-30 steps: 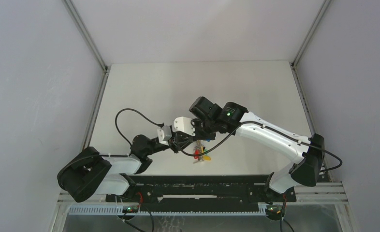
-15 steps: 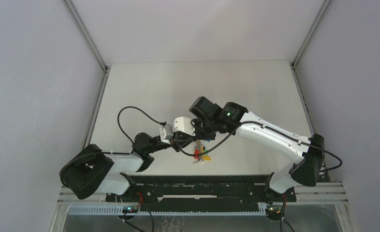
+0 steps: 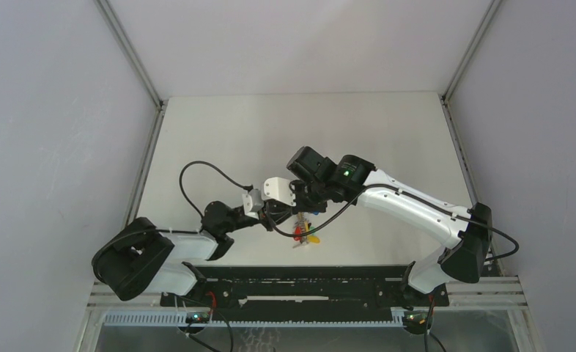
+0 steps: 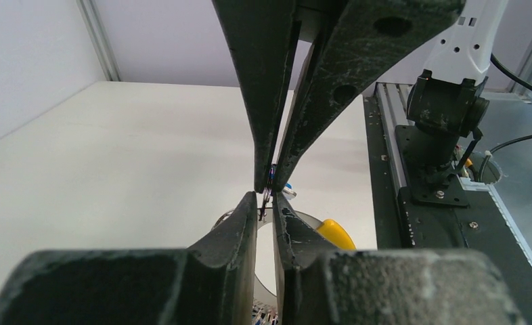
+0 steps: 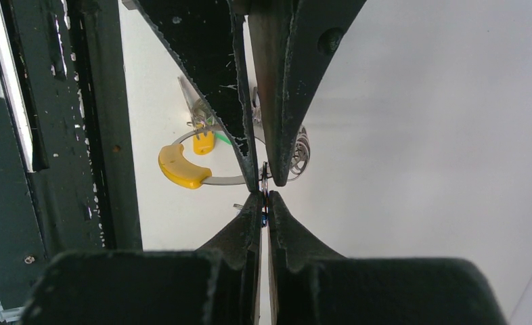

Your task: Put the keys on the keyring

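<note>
Plainly the right tool (image 5: 264,200) was clenched fully, its tips pressed together on a sliver of dark metal too small to name. Tip to tip against it, the left tool (image 4: 267,203) had its jaws drawn close about a thin bright bit of metal, and whether it truly gripped that bit I could not tell. The keyring (image 5: 224,180) sat just beneath the right tool, over the desk (image 5: 419,135); it hung free. Its yellow curved section (image 5: 181,166) lay beside the right tool's tips on the side of the arm bases, and a grey coiled stretch (image 5: 301,152) showed on the opposite side of them.

By my judgement the keys (image 3: 303,235) would be light, stiff and slippery, apt to pivot or squirt out of a pinch. The plastic head seemed the place to take one, flat between the pads. The keyring looked stiff along its grey length, yet likely to swing and twist, so it wanted holding on the wire close to its opening, with the rigid yellow part left alone.

No box, tray or dish appeared near the right tool. Only the keyring served as a holder, and a yellow-headed key (image 5: 204,143) seemed to hang on it beside the yellow section, with a red head (image 3: 297,233) in the same cluster
</note>
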Robot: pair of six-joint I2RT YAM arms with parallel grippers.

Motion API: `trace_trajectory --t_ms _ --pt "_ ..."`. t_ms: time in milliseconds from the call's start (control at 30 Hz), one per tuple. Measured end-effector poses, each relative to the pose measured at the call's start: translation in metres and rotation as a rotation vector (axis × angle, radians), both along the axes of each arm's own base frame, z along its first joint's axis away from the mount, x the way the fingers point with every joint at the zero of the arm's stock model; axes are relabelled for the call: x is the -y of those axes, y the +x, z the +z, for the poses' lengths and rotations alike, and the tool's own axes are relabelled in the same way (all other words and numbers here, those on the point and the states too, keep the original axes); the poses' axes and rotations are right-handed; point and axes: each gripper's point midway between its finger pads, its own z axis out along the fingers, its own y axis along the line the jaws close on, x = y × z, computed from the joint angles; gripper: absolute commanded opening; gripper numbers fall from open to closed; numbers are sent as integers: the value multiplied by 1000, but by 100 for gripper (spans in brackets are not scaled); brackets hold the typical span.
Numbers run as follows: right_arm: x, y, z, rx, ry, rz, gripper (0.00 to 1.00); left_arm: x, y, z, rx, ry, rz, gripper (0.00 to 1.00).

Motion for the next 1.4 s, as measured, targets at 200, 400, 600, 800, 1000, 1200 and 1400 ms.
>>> trace_trajectory --t_ms 200,400,600,800,1000,1200,1400 --pt "0 0 0 5 -4 0 0 0 -2 3 7 -4 -10 0" --pt "0 0 0 8 -2 -5 5 0 -3 3 7 -3 -10 0" --pt "0 1 6 11 50 -34 20 -2 0 7 12 -14 11 0" --pt "10 2 18 -32 198 -101 23 -3 4 10 11 -23 37 0" --pt "22 8 28 -93 382 -172 24 -4 5 14 19 -33 47 0" --pt "22 5 19 -179 508 -171 24 -5 3 17 34 -38 42 0" --pt "11 1 27 -224 584 -113 24 -5 0 19 43 -41 30 0"
